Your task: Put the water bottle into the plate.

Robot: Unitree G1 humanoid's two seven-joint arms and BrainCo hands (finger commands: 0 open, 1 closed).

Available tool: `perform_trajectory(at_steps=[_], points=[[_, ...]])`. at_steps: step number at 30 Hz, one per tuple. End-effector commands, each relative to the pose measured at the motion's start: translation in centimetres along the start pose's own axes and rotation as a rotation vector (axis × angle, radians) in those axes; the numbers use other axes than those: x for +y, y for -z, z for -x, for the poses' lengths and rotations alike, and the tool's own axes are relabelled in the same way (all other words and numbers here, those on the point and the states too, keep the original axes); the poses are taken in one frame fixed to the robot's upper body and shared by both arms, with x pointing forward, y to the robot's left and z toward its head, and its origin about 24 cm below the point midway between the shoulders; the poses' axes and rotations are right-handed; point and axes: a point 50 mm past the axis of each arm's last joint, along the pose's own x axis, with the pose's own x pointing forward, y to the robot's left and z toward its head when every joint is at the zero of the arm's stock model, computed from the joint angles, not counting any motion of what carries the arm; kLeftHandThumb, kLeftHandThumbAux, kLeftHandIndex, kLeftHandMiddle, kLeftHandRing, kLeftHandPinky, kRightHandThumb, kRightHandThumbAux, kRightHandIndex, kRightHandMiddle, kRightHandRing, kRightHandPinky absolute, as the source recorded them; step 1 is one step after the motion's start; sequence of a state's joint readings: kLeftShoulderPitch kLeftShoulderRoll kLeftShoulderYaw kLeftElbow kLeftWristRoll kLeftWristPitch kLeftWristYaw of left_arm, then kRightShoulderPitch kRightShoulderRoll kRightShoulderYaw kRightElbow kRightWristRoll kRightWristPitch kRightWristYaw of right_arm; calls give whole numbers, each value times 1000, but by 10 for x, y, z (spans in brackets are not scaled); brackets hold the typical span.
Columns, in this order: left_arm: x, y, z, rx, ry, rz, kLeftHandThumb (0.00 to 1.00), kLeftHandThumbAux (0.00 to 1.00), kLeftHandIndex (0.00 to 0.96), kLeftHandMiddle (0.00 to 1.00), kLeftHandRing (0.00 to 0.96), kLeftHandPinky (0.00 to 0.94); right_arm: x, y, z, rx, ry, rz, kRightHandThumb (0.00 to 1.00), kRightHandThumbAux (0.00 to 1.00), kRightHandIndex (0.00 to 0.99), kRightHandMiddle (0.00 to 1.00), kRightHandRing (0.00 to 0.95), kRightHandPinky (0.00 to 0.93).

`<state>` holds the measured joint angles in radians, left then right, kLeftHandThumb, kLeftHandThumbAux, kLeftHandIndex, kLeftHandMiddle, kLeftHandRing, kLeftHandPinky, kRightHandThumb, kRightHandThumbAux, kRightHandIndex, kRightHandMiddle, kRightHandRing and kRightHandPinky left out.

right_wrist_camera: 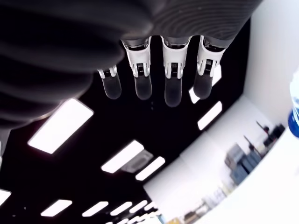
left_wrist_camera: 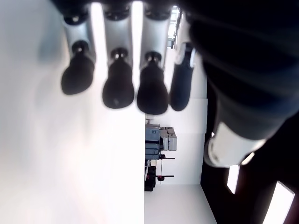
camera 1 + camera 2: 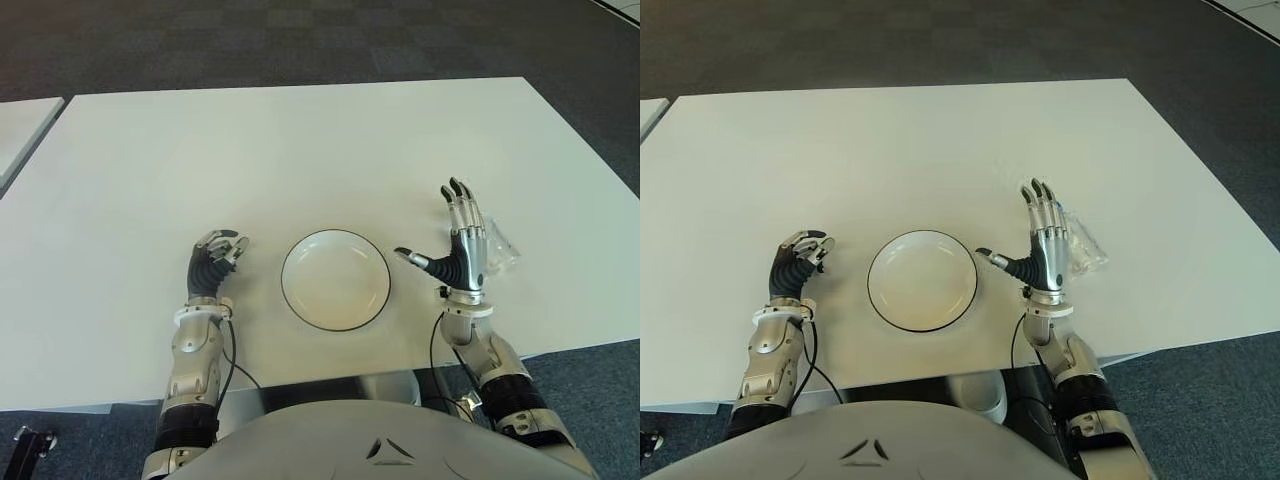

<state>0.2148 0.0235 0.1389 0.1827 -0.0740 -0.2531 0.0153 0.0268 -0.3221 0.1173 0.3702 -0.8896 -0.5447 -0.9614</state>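
Observation:
A clear plastic water bottle (image 3: 499,246) lies on its side on the white table (image 3: 300,150), to the right of a white plate (image 3: 335,281) with a dark rim. My right hand (image 3: 432,225) stands between plate and bottle, fingers straight up and thumb spread toward the plate, open and holding nothing. The bottle lies just behind its palm; whether they touch I cannot tell. In the right wrist view a blue part of the bottle (image 1: 294,117) shows at the picture's edge. My left hand (image 3: 214,256) shows left of the plate, fingers curled, holding nothing.
The table's front edge runs under both forearms. A second table's corner (image 3: 22,122) shows at the far left. Dark carpet (image 3: 300,40) lies beyond the table.

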Motion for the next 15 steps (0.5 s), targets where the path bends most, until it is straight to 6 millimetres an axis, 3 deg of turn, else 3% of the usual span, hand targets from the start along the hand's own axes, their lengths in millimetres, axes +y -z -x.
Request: perform_trajectory(at_steps=[1,13,15], points=[[-1,5,2,36,-3,1,701,722,434,770,763,748,-4,4,5,50,25,56,567,316,11,2,2,3],[-3,4,2,46,-11,-1,699,723,434,771,762,751,-17,22,-3,243,147,261,608,202,0,0,0,0],[-3,4,3,47,-12,-1,699,723,434,770,762,751,-33,6,-10,240,216,300,606,180,0,0,0,0]])
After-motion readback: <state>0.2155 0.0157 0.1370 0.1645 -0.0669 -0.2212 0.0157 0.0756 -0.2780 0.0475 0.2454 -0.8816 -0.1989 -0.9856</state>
